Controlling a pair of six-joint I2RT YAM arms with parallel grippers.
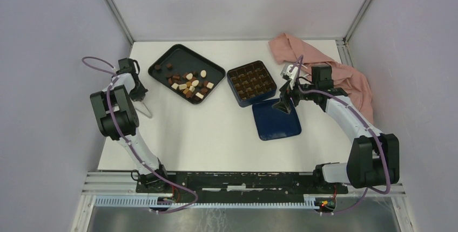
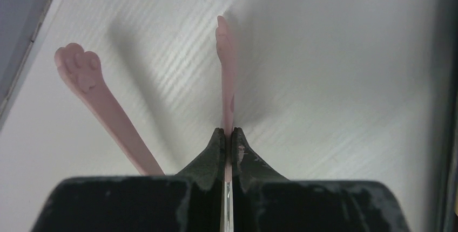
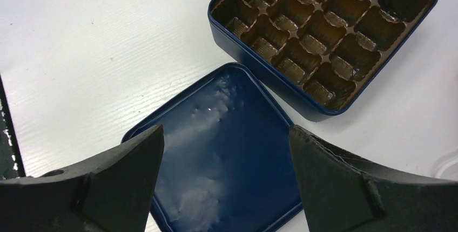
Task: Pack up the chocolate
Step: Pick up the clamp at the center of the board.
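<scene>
Top view. Found the chocolate (image 1: 189, 83) loose in the black tray (image 1: 173, 59), on the white surface (image 1: 205, 135) left of centre; none seen in the dark blue box (image 1: 234, 89) just beside it. Noted the lid (image 1: 276, 120) flat in front of the box, a pink cloth (image 1: 329, 65) at the far right, and grey walls on three sides.

Left wrist view. Recorded the left tool (image 2: 227, 135) clamped on one arm of the pink tongs (image 2: 226, 75) (paw-shaped tips, second arm splayed free).

Right wrist view. Recorded the right tool (image 3: 226, 132) wide, holding nothing, above the lid; box compartments empty.

Judged: tongs-pickup stage, packing not begun. Required next: lifting the tongs clear and handing them to the right tool, with doubt over squeezing on a one-arm grip.
</scene>
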